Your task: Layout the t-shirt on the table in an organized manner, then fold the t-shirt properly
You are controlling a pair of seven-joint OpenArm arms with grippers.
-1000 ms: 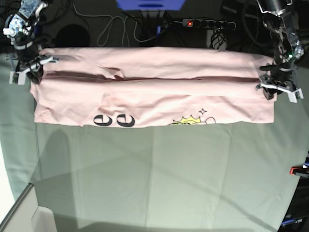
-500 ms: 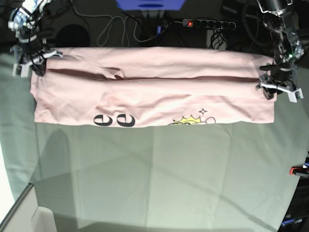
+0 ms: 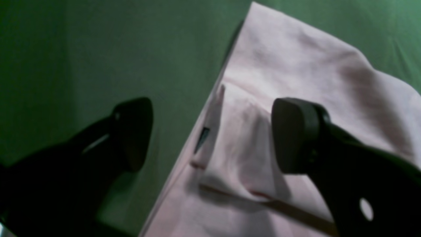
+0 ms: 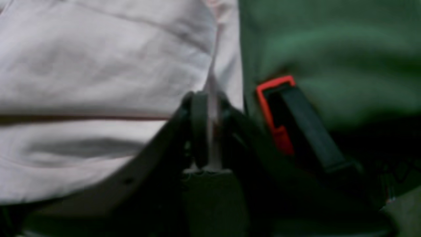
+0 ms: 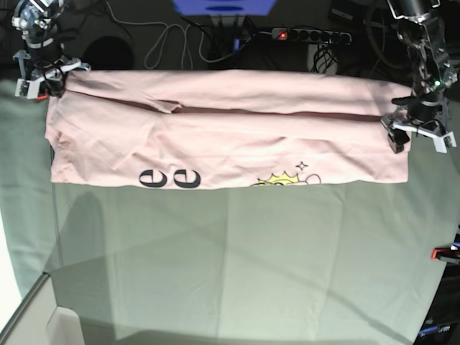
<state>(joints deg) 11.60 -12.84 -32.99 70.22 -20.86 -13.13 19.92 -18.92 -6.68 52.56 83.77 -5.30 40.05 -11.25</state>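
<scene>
Base view: the t-shirt (image 5: 230,136) lies across the far half of the table (image 5: 230,266) as a long folded band, lettering at its near edge. Soft, light, limp cotton; it will sag between holds, so both ends' folded edges are the places to grip. The right gripper (image 4: 210,125) is pinched on the shirt's edge, though blurred. The left gripper (image 3: 210,135) is spread, straddling the corner, grasping nothing.

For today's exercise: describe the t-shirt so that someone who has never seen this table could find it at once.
Start with the wide table draped in pale grey-green cloth. Along its far edge lies the t-shirt, a long pale pink band folded lengthwise. Only it is pink, with black letters and a yellow burst at its near edge.
</scene>
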